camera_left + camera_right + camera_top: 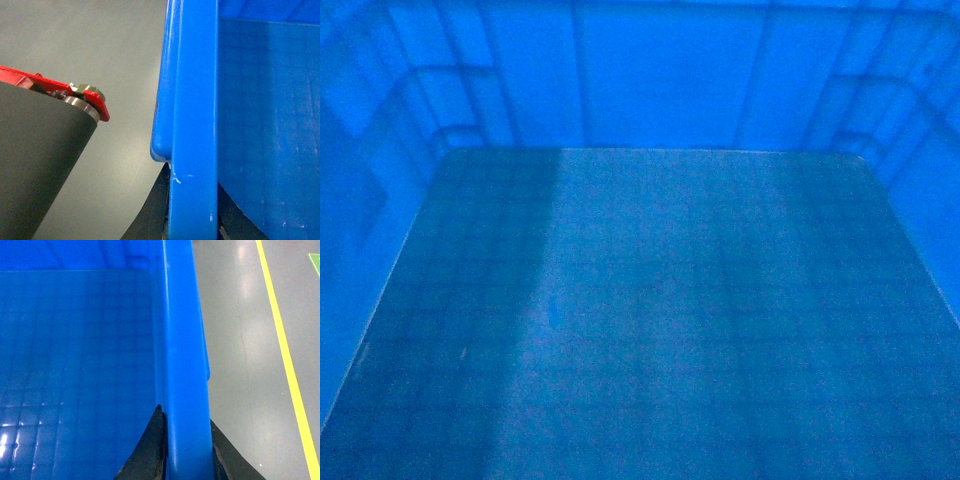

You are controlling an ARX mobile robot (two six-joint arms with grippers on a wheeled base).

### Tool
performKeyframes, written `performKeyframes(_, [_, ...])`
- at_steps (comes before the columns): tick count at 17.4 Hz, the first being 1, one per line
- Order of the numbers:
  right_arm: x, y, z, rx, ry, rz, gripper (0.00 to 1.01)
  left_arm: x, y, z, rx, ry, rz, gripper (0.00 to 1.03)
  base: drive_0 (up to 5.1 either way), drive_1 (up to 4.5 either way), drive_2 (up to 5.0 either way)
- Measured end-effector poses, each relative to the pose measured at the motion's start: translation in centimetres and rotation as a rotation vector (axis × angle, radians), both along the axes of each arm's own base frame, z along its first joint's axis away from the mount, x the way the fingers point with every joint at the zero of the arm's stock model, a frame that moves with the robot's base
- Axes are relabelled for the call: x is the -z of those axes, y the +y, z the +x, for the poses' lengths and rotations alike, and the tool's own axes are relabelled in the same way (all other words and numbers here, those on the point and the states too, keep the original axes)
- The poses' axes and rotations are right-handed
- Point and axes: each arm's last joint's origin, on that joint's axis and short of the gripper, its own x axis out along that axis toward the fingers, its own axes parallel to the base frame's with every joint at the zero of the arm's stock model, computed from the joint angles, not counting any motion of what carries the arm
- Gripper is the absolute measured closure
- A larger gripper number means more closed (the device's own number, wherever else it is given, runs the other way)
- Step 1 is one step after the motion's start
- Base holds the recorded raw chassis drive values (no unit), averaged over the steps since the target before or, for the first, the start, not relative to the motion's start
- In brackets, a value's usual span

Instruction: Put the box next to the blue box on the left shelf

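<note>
Readable text: none in any view.
Box [660, 300]: plain blue walls and floor with a faint grid pattern; no label, brand or number shows.
Box rim [195, 125]: bare blue plastic, no print.
Floor [240, 340]: a yellow painted line [285, 355] and the corner of a green marking [315, 262], neither carrying letters or digits.
Red part [55, 90] in the left wrist view: no marking can be read.
</note>
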Motion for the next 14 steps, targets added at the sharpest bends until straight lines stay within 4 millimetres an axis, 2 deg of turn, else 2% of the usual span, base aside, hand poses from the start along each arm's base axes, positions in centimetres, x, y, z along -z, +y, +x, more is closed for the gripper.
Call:
performKeyframes(7, [0.00, 0.00, 0.00, 0.000, 0.000, 0.000, 0.91, 0.00, 0.00, 0.00, 0.000, 0.000, 0.000, 0.95, -1.5, -1.49, -1.5])
performKeyframes(14, [-0.01, 0.00, -0.01, 0.000, -0.001, 0.000, 0.91, -0.03, 0.01, -0.04, 0.000, -0.002, -0.001, 0.95, 0.0, 0.00, 0.0])
